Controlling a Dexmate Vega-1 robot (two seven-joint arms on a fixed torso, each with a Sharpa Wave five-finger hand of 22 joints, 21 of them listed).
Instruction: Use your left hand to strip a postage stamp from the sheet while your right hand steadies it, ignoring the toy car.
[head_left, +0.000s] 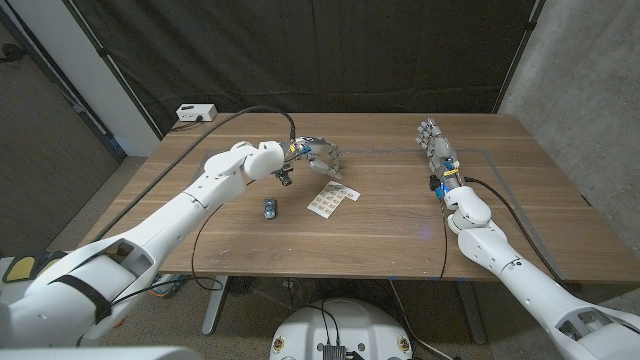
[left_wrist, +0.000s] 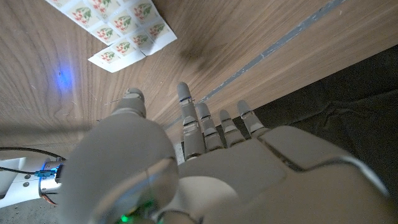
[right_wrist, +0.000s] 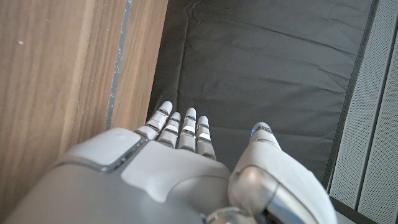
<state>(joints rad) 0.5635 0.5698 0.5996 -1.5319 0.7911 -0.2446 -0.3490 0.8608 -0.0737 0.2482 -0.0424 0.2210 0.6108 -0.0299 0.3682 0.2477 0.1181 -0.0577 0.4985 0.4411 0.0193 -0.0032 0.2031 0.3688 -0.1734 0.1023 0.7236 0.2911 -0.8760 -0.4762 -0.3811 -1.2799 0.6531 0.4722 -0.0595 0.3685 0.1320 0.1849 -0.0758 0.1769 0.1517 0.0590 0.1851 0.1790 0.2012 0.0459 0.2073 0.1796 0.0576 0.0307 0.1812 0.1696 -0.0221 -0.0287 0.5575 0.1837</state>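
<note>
Toy car (head_left: 271, 207) sits nearest; skip it. Left hand (head_left: 320, 160), spread, hovers beside the stamp sheet (head_left: 331, 199); right hand (head_left: 437, 147), spread, should pin it first.

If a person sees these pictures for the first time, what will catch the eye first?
Probably the left hand, poised with fingers spread just behind the stamp sheet near the table's middle. Next, the small toy car, close to the sheet on the robot's left. The right hand stands far off to the right, holding nothing.
</note>
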